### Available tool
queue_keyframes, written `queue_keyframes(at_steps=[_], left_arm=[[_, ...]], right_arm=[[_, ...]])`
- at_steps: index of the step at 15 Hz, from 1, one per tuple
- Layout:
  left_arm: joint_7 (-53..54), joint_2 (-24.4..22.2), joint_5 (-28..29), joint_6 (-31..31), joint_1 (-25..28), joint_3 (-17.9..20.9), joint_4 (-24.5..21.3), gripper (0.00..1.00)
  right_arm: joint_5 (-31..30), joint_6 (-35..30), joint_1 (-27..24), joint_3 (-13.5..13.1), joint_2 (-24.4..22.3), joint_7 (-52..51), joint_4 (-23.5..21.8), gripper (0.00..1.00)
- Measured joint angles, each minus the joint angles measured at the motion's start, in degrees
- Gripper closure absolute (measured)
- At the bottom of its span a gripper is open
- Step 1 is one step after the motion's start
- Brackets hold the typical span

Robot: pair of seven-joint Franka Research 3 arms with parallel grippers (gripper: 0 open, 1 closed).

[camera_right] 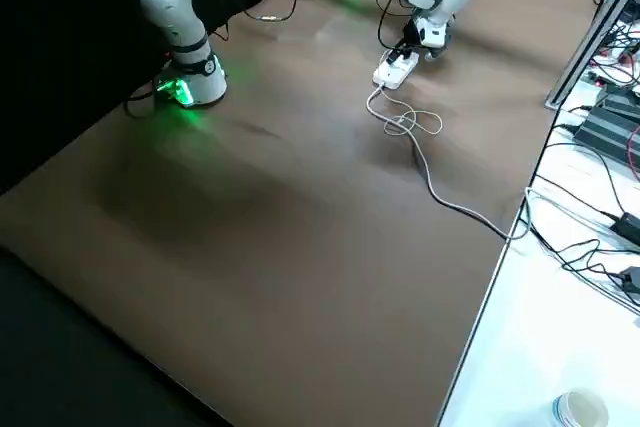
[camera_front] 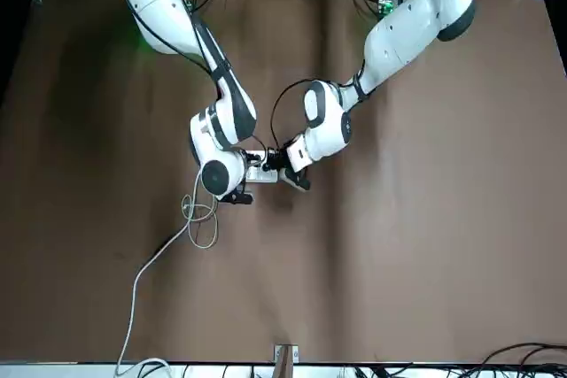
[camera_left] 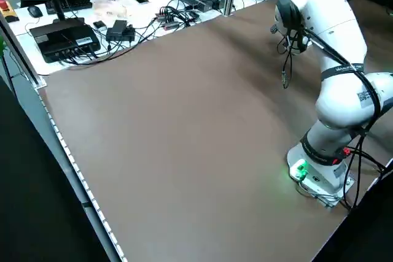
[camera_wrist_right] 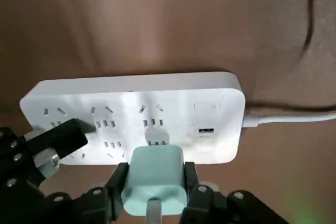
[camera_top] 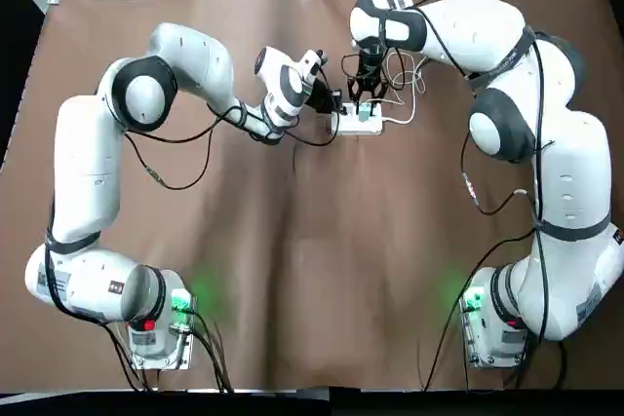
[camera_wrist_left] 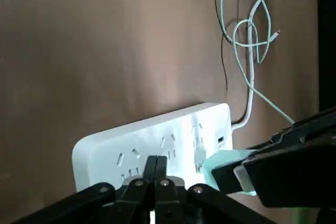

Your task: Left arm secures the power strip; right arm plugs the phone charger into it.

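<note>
The white power strip [camera_wrist_right: 131,103] lies flat on the brown table [camera_top: 292,270], far of centre, its thick cord [camera_right: 440,197] trailing off one end. My left gripper [camera_wrist_left: 156,165] is shut, its joined fingertips pressing down on the strip's top near one end; its tip [camera_wrist_right: 60,137] also shows in the right wrist view. My right gripper [camera_wrist_right: 155,179] is shut on the teal phone charger [camera_wrist_right: 153,167], held right at a socket in the middle of the strip [camera_top: 363,127]. How deep the prongs sit is hidden. Both grippers [camera_top: 336,104] [camera_top: 366,102] meet over the strip.
The cord loops [camera_right: 405,123] beside the strip and runs to the table's far edge. A thin white cable [camera_wrist_left: 251,35] lies coiled close by. Beyond that edge is a bench with black devices and cables [camera_left: 67,35]. Green-lit arm bases [camera_top: 180,304] [camera_top: 476,299] stand at the near edge.
</note>
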Motion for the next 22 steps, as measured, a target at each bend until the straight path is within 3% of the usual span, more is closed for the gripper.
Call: queue_keyframes(at_steps=[22], left_arm=[[0.0,0.0,0.0,0.0,0.0,0.0,0.0,0.99]], right_arm=[[-0.1,1.1,0.2,0.1,0.5,-0.3,0.0,0.52]])
